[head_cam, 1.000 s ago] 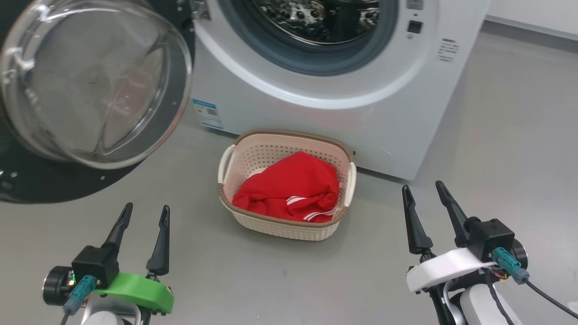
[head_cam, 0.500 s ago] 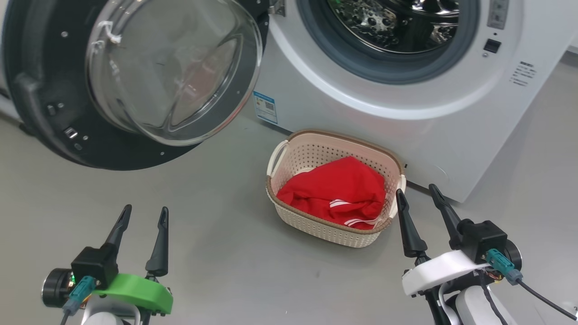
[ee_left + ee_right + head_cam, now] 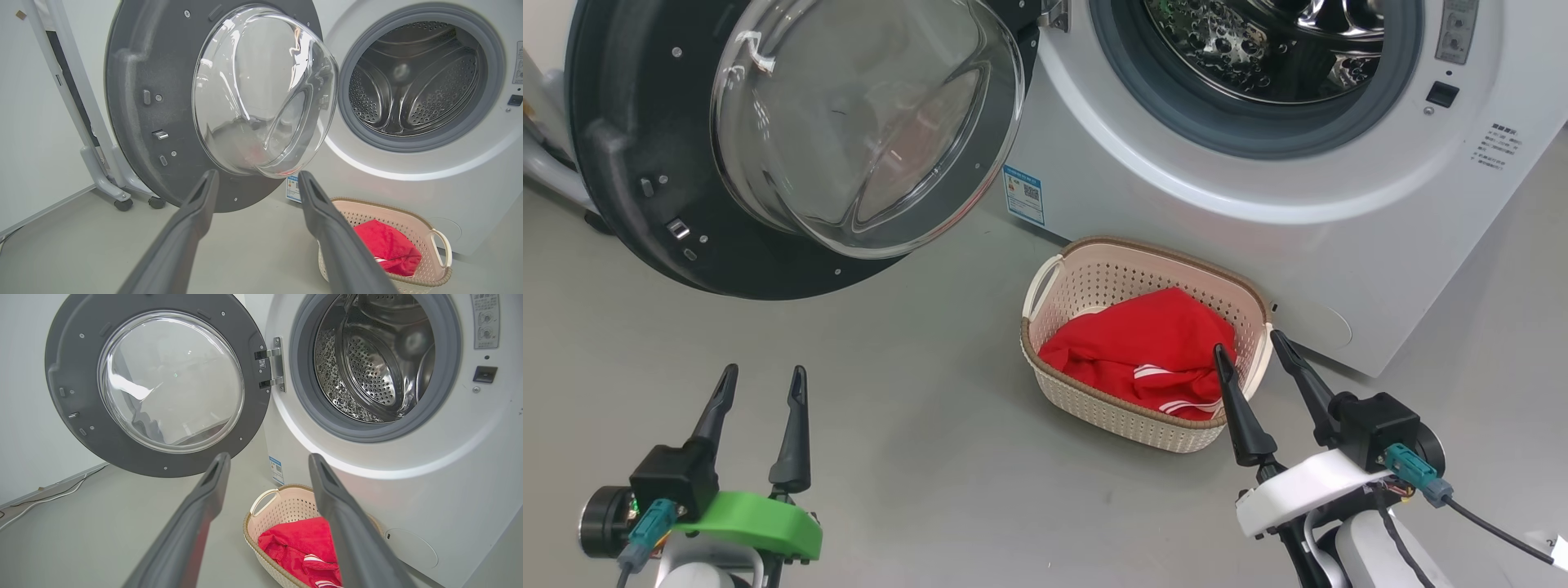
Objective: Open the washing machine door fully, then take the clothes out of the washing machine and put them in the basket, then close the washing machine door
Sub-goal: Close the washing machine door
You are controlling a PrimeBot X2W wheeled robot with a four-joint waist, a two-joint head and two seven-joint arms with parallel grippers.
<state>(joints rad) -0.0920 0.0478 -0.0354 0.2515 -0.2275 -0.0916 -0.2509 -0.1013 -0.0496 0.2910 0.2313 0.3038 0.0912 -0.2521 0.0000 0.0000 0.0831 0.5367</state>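
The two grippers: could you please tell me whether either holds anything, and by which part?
Nothing is held; the left gripper and the right gripper are both open and empty.

Bright even light, glare on the washing machine door [image 3: 805, 143].

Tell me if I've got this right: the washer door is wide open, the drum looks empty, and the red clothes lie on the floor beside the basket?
Not quite: the red clothes lie inside the basket, not on the floor beside it, as the head view shows. The door is indeed wide open and the drum looks empty.
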